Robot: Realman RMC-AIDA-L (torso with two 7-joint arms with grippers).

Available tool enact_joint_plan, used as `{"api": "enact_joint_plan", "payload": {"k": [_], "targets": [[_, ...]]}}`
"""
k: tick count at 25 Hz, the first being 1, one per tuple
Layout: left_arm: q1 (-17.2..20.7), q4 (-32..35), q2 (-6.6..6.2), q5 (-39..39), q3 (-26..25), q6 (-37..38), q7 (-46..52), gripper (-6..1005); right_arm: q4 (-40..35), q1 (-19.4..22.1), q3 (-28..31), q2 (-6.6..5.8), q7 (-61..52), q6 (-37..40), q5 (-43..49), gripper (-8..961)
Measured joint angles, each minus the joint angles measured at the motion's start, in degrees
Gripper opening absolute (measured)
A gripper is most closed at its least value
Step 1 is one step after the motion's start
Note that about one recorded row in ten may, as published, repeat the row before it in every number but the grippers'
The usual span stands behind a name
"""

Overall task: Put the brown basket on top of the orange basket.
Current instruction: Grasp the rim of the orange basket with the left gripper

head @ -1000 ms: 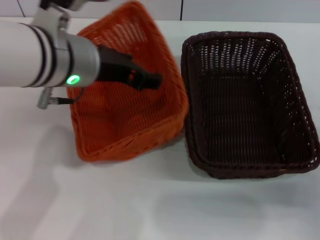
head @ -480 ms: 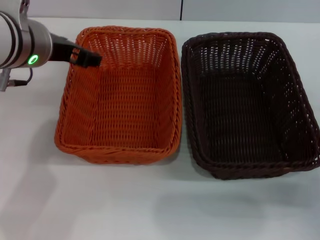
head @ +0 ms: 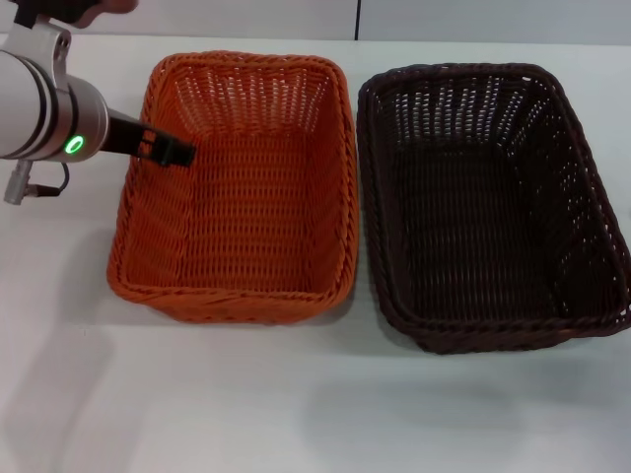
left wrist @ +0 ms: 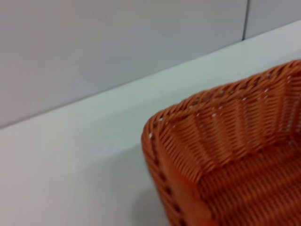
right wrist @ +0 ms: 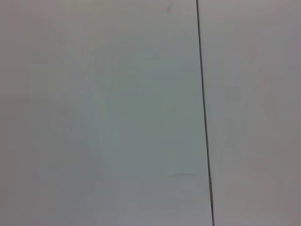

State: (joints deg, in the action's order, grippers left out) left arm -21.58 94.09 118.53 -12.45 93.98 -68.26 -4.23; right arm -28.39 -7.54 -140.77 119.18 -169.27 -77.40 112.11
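Note:
The orange basket (head: 237,187) stands flat on the white table, left of the brown basket (head: 488,197); the two are side by side and nearly touching. Both are empty. My left gripper (head: 168,150) hovers at the orange basket's left rim, its dark tip reaching just over the rim from the left. The left wrist view shows one corner of the orange basket (left wrist: 221,141) and none of my fingers. My right gripper is out of view; its wrist view shows only a pale wall.
The white table (head: 296,404) extends in front of both baskets and to the left under my left arm (head: 39,108). A grey wall (left wrist: 117,42) runs behind the table's far edge.
A second ago the orange basket was tilted and skewed with my left gripper over its middle. Now it lies flat and square, and the gripper has drawn back to its left rim.

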Motion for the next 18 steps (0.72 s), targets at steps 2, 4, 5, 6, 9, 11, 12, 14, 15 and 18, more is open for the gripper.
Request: {"api": "enact_joint_plan", "payload": {"k": [2, 4, 5, 6, 9, 11, 12, 14, 15, 18], "targets": [[-0.7, -2.8, -0.08, 0.4, -0.2, 0.9, 0.8, 781, 0.0, 0.0, 0.0, 0.00, 0.0, 0.0, 0.0, 767], [-1.2, -4.4, -0.12, 0.8, -0.5, 1.4, 1.3, 781, 0.0, 0.0, 0.0, -0.01, 0.0, 0.0, 0.0, 767], [-1.5, -5.3, -0.14, 1.0, -0.7, 1.6, 1.6, 781, 0.0, 0.0, 0.0, -0.01, 0.0, 0.0, 0.0, 767], [-2.0, -7.0, -0.15, 1.5, -0.9, 1.9, 2.1, 781, 0.0, 0.0, 0.0, 0.00, 0.0, 0.0, 0.0, 767], [-2.3, -8.7, -0.17, 2.1, -1.1, 2.1, 2.8, 781, 0.0, 0.0, 0.0, 0.01, 0.0, 0.4, 0.0, 767], [-2.3, -9.2, -0.17, 2.1, -1.0, 2.1, 3.0, 781, 0.1, -0.1, 0.0, 0.01, 0.0, 1.0, -0.1, 766], [-2.3, -9.2, -0.15, 2.1, -0.8, 2.0, 3.2, 781, 0.1, -0.1, 0.1, -0.01, 0.0, 1.3, -0.1, 766], [-2.1, -8.9, -0.11, 2.1, -0.6, 1.4, 3.9, 781, 0.1, -0.1, 0.4, -0.03, 0.0, 1.6, -0.2, 766], [-2.1, -8.6, -0.11, 2.1, -0.5, 0.8, 4.1, 781, 0.2, -0.2, 0.5, -0.03, 0.0, 1.8, -0.2, 766], [-2.5, -8.3, -0.16, 1.8, -0.2, -0.6, 4.1, 781, 0.5, -0.6, 0.5, -0.03, 0.0, 2.2, -0.2, 766]]}}
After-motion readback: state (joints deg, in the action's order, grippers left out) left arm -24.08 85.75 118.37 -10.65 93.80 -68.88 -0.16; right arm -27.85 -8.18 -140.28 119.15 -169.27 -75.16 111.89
